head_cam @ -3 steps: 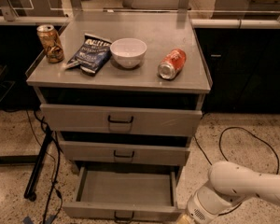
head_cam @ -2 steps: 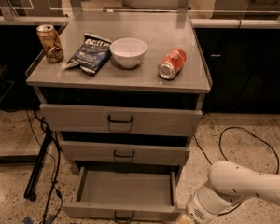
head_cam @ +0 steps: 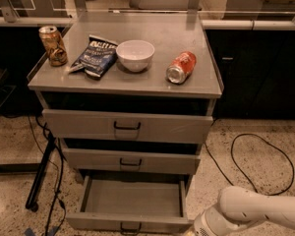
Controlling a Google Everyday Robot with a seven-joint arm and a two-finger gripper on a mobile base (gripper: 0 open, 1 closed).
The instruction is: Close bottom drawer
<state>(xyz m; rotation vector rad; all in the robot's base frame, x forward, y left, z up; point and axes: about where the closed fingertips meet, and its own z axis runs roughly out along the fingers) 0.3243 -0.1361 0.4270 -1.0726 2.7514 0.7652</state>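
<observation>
- Closest in, my white arm (head_cam: 255, 213) reaches in low from the right edge, lying almost level, wrist turned left.
- My hand (head_cam: 189, 232) sits at the bottom edge, just beside the bottom drawer (head_cam: 132, 200), at the right end of its front. It is cut off, so I cannot tell how open it is or what it holds.
- That drawer stands pulled well out, its grey tray showing.
- Above, the middle drawer (head_cam: 130, 160) and top drawer (head_cam: 128, 126) sit further back.
- Farthest, on the bench (head_cam: 196, 85): a tipped red can (head_cam: 181, 67), white bowl (head_cam: 135, 54), crisp bag (head_cam: 95, 56) and upright can (head_cam: 52, 45).
</observation>
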